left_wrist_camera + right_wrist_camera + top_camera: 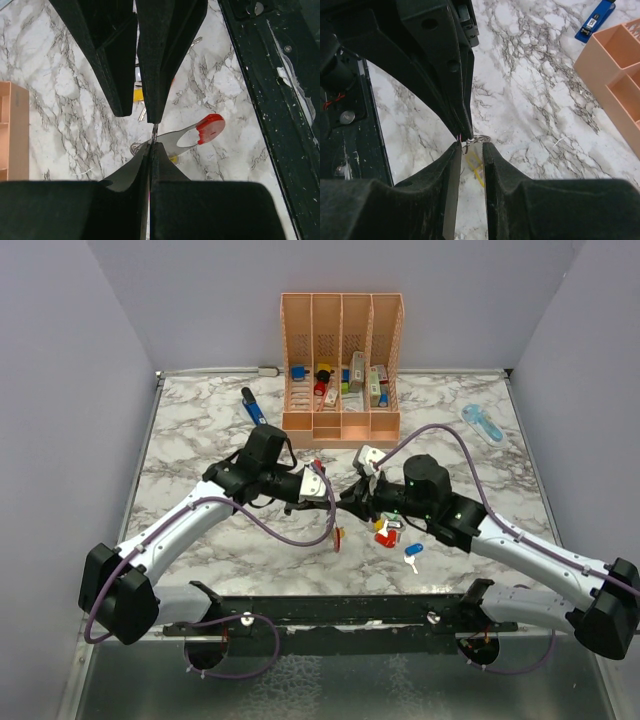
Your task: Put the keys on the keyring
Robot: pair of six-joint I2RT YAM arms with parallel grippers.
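Observation:
My two grippers meet above the middle of the marble table. My left gripper [333, 502] [150, 145] is shut on the thin silvery keyring [154, 132], which stands edge-on at its tips. A flat grey-silver tab with a red end [210, 127] [338, 538] hangs from the ring. My right gripper [352, 498] [471, 146] faces the left one, jaws a narrow gap apart, with the ring [479, 139] at its tips and no key between them. Several keys [388, 530] with yellow, red and green heads lie under the right wrist. A blue-and-white key [412, 553] lies nearer.
The orange slotted rack [342, 360] [615, 75] stands at the back. A dark-blue pen-shaped tool [253, 405] [596, 20] lies left of it, a pale-blue gadget [482, 423] at the back right. The black base rail [330, 615] [280, 100] runs along the near edge.

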